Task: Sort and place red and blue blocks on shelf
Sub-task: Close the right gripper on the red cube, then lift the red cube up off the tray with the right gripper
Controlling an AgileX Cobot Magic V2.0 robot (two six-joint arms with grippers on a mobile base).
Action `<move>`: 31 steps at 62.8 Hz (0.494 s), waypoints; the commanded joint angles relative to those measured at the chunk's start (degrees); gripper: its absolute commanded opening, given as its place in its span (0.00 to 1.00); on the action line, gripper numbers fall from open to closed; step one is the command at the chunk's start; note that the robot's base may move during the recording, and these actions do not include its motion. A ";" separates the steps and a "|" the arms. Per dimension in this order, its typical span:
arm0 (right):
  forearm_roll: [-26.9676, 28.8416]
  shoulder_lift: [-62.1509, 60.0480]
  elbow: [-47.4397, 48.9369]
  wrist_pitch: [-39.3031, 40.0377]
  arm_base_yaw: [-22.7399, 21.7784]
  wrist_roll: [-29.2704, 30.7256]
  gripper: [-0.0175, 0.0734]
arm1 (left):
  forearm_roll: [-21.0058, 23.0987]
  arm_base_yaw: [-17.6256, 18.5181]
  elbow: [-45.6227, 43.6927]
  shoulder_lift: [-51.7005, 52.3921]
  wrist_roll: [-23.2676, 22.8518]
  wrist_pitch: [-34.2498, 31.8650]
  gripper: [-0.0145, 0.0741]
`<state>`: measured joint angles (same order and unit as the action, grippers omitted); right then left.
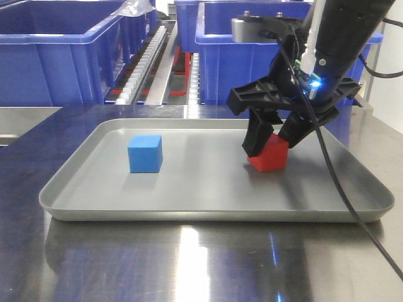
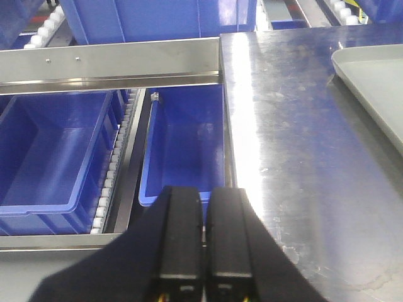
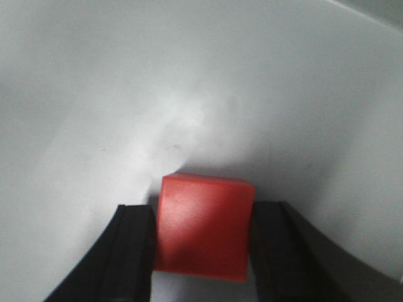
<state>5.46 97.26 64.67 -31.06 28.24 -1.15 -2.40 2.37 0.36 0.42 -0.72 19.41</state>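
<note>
Front view, right half: red block (image 1: 269, 157) pinched by the right gripper (image 1: 272, 139), black fingers pressed against two opposite faces. Down at the floor of the shallow grey tray (image 1: 189, 214), turned corner-on toward the camera. Resting there or just raised: cannot tell. Right wrist view, lower centre: same red cube flanked left and right by the finger pads (image 3: 135, 251), touching on both sides, pale tray surface all round.

Left of centre on that tray, well apart from the red one, sitting flat and untouched: blue block (image 1: 145, 153).

Beneath the tray, shiny steel tabletop (image 1: 189, 264). Behind it, across the top of the frame, large blue bins (image 1: 50, 56) on the shelf (image 1: 165, 66), with white roller tracks (image 1: 141, 66) running back between them. Trailing from the right arm toward the lower right corner, a black cable (image 1: 335, 184).

Left wrist view, bottom centre: left gripper (image 2: 203, 195) clenched on nothing, fingers side by side and touching. Just above, one blue bin on a lower tier, another to its left, rollers between. Across the upper left, a brushed-steel front rail (image 2: 113, 63) with small screws. To the right, tabletop, with a tray corner at the upper right edge.
</note>
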 commanded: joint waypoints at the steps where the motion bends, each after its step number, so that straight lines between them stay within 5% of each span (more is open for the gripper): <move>1: -0.56 -2.51 1.98 1.09 -0.13 0.31 0.32 | 0.47 0.08 1.95 0.96 -0.08 -4.31 0.31; 7: -0.56 -2.74 1.98 0.85 -0.13 0.31 0.24 | 0.47 0.08 1.95 0.96 -0.08 -4.31 0.31; 31: -1.40 -11.00 1.98 4.24 -0.13 0.31 0.25 | 0.47 0.08 1.95 0.96 -0.08 -4.31 0.31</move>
<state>4.94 91.79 64.75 -31.20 28.24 -1.15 -2.40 2.37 0.36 0.42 -0.72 19.41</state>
